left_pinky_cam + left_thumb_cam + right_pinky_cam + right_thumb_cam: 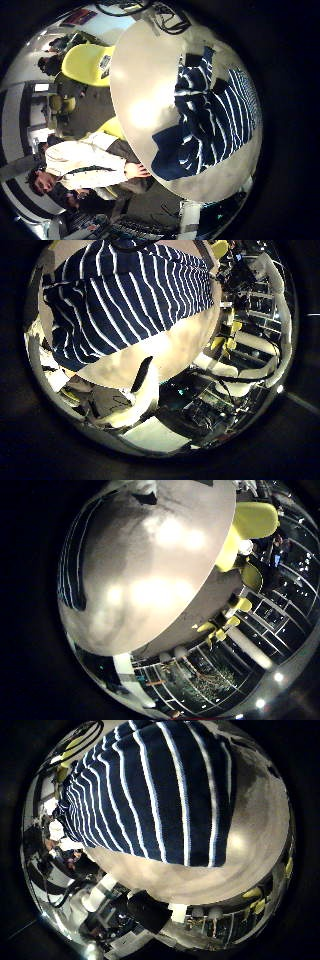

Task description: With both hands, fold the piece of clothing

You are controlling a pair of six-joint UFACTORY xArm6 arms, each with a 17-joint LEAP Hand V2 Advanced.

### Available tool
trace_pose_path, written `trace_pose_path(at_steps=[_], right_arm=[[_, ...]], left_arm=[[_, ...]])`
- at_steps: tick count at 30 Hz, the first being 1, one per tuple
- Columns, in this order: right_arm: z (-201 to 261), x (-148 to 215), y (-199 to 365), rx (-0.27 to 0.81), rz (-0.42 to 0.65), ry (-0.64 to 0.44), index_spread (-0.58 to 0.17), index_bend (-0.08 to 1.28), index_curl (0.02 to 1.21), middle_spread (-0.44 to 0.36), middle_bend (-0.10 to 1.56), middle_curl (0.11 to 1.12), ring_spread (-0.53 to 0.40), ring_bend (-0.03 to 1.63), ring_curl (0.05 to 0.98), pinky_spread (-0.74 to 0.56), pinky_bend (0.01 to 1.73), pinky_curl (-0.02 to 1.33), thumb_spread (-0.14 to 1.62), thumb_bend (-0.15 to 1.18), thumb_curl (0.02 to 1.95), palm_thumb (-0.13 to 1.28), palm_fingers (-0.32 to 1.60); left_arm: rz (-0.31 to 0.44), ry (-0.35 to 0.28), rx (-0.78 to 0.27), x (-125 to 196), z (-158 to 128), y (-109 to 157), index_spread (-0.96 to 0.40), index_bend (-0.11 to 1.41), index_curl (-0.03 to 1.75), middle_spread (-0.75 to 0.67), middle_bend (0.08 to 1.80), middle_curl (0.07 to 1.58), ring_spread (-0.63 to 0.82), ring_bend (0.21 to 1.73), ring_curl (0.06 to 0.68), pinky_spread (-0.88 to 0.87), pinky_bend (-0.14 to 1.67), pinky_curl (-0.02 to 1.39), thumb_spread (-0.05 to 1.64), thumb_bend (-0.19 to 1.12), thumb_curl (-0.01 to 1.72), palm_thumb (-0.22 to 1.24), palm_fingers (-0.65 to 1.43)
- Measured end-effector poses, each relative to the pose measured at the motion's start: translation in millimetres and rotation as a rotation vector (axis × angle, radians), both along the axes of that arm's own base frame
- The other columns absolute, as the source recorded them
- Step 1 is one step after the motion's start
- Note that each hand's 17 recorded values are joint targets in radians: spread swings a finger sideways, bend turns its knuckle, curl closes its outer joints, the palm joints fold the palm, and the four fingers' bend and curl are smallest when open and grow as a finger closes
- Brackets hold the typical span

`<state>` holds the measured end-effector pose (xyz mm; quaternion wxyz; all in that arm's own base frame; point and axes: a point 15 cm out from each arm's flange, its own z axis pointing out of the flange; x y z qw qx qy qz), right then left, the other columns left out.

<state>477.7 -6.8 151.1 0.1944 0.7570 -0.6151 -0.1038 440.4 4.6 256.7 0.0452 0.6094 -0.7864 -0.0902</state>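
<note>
While no fixed view over the table is given, all four palm cameras are looking down from above at a round, pale table, so both hands are hanging clear of it, palms turned toward its top. No finger of either hand is showing in any view, so whether the fingers are released, clenched or grasping cannot be told.

A dark navy garment with thin white stripes is lying on the table. In the right thumb-side view it is filling most of the picture, spread fairly flat, with its edge running beside a bare strip of table top. In the left thumb-side view the garment is likewise sitting close under the palm, with bare table top between it and the table's rim. In the left little-finger-side view the garment is lying rumpled, reaching close to the table's rim.

The right little-finger-side view is taking in a broad bare stretch of table, with only a sliver of the striped cloth at one edge.
</note>
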Motion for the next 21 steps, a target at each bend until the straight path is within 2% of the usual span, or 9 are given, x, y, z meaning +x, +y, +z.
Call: trace_pose_path(at_steps=[4, 8, 10, 12, 13, 14, 15, 18, 21], right_arm=[[-2, -3, 4, -0.002, 0.009, 0.008, -0.231, 0.15, 0.33, 0.013, 0.37, 0.39, 0.027, 0.77, 0.324, 0.31, 0.54, 0.43, 1.03, -0.02, 0.30, 0.27, 0.27], [-5, -8, 11, -0.006, 0.028, 0.027, -0.239, 0.15, 0.31, -0.052, 0.45, 0.41, -0.095, 0.93, 0.353, 0.19, 0.60, 0.43, 1.03, 0.00, 0.31, 0.36, 0.54], [-8, -12, 11, -0.009, 0.029, 0.048, -0.271, 0.14, 0.30, -0.109, 0.50, 0.43, -0.180, 1.01, 0.374, 0.01, 0.76, 0.46, 1.04, 0.00, 0.33, 0.43, 0.78], [-13, -17, 9, -0.012, 0.026, 0.073, -0.291, 0.15, 0.30, -0.134, 0.55, 0.45, -0.211, 1.04, 0.388, -0.10, 0.83, 0.47, 1.05, 0.00, 0.34, 0.47, 0.88], [-13, -19, 8, -0.013, 0.024, 0.081, -0.328, 0.18, 0.31, -0.164, 0.62, 0.48, -0.234, 1.07, 0.402, -0.22, 0.88, 0.47, 1.05, 0.01, 0.35, 0.52, 1.09], [-14, -22, 6, -0.014, 0.020, 0.096, -0.348, 0.22, 0.33, -0.177, 0.66, 0.51, -0.239, 1.09, 0.415, -0.28, 0.89, 0.48, 1.05, 0.01, 0.36, 0.55, 1.19], [-13, -25, 4, -0.017, 0.017, 0.110, -0.367, 0.25, 0.35, -0.187, 0.70, 0.52, -0.241, 1.09, 0.429, -0.32, 0.91, 0.50, 1.05, 0.01, 0.37, 0.58, 1.21], [-10, -31, 1, -0.025, 0.013, 0.133, -0.404, 0.46, 0.45, -0.188, 0.85, 0.59, -0.234, 1.12, 0.460, -0.35, 0.97, 0.54, 1.04, 0.04, 0.41, 0.71, 1.38], [-3, -31, -2, -0.029, 0.016, 0.125, -0.403, 0.67, 0.55, -0.180, 0.98, 0.65, -0.230, 1.19, 0.497, -0.32, 1.08, 0.59, 1.02, 0.08, 0.46, 0.86, 1.35]], left_arm=[[0.003, -0.002, 0.002, 0, 1, 2, 0.01, 0.16, 0.34, 0.19, 0.19, 0.38, 0.05, 0.86, 0.309, 0.12, 0.49, 0.49, 1.10, -0.02, 0.29, 0.32, 0.06], [0.003, 0.001, 0.001, 0, 0, 1, 0.01, 0.16, 0.33, 0.19, 0.19, 0.37, 0.05, 0.86, 0.306, 0.12, 0.49, 0.48, 1.11, -0.02, 0.29, 0.32, 0.06], [0.003, 0.001, 0.001, 0, 1, 2, 0.01, 0.16, 0.33, 0.19, 0.19, 0.37, 0.05, 0.86, 0.304, 0.12, 0.49, 0.47, 1.11, -0.02, 0.29, 0.32, 0.07], [0.001, 0.001, 0.001, 0, 0, 1, 0.01, 0.16, 0.33, 0.18, 0.19, 0.37, 0.04, 0.86, 0.303, 0.12, 0.49, 0.47, 1.11, -0.02, 0.29, 0.32, 0.07], [0.000, 0.000, -0.001, -1, 1, 0, 0.01, 0.16, 0.33, 0.18, 0.19, 0.37, 0.04, 0.86, 0.303, 0.12, 0.49, 0.46, 1.11, -0.02, 0.29, 0.32, 0.08], [-0.001, 0.002, -0.002, -1, 1, -1, 0.01, 0.16, 0.33, 0.18, 0.19, 0.37, 0.04, 0.86, 0.302, 0.12, 0.49, 0.46, 1.11, -0.02, 0.29, 0.32, 0.08], [0.000, 0.002, -0.002, -1, 1, -1, 0.01, 0.16, 0.32, 0.18, 0.19, 0.37, 0.04, 0.86, 0.301, 0.12, 0.49, 0.46, 1.11, -0.02, 0.29, 0.32, 0.08], [-0.003, 0.004, -0.002, -2, 1, -1, 0.01, 0.16, 0.32, 0.18, 0.20, 0.37, 0.04, 0.86, 0.299, 0.12, 0.48, 0.46, 1.11, -0.02, 0.29, 0.32, 0.08], [-0.005, 0.012, -0.002, -6, 0, -2, 0.01, 0.16, 0.32, 0.18, 0.20, 0.37, 0.04, 0.86, 0.296, 0.12, 0.48, 0.45, 1.11, -0.02, 0.29, 0.32, 0.09]])
